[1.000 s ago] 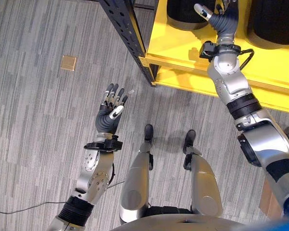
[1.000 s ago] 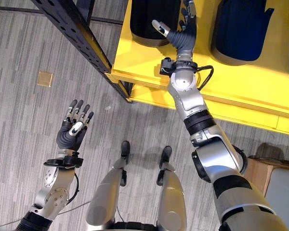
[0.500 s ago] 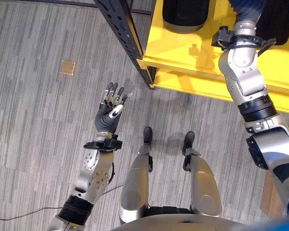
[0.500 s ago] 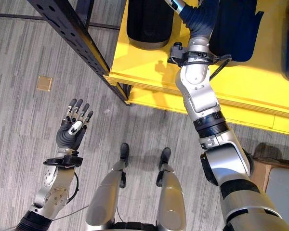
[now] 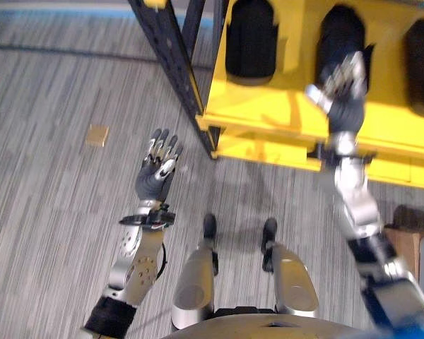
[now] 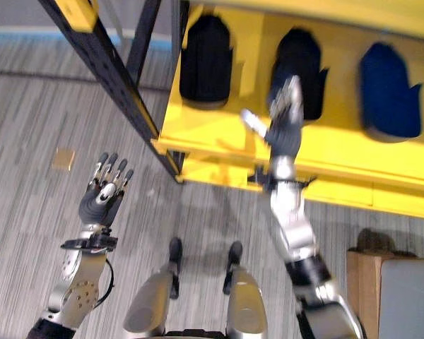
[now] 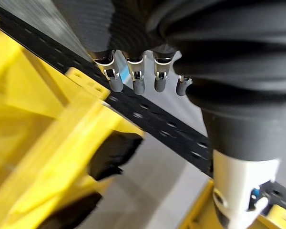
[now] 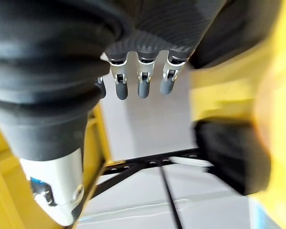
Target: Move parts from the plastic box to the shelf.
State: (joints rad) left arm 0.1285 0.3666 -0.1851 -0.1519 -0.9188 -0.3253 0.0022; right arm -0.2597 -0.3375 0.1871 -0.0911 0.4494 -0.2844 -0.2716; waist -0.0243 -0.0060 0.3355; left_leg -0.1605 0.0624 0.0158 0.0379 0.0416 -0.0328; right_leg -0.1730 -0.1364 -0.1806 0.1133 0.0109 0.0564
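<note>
Fingers on my right hand (image 6: 286,131) are spread out straight with the thumb sticking off to the side, and honestly they've got nothing in them. It hangs in front of the yellow shelf (image 6: 353,152), right by the middle black part (image 6: 298,70), which lies flat on the shelf board just past my fingertips. Can't tell if I'm actually brushing it or just close. Two more parts sit on that same board: a black one (image 6: 206,60) toward the dark perforated upright (image 6: 106,63), and a blue one (image 6: 389,92) on the far side. All three lie flat, long axis pointing back, in a row along the shelf.

So the shelf side looks stocked with at least three. What the next move turns on, I reckon, is getting back to the plastic box for another part. There's a brown box (image 6: 364,272) with something grey (image 6: 410,296) beside it, low by my right side, well apart from the shelf; might be the source, not sure. My right arm is clearly the nearer one to both.

Left hand (image 5: 155,173) is just held out over the grey striped floor (image 5: 49,183), palm open, fingers relaxed and straight, empty, near that upright. Small tan square (image 5: 97,135) on the floor, beyond it.
</note>
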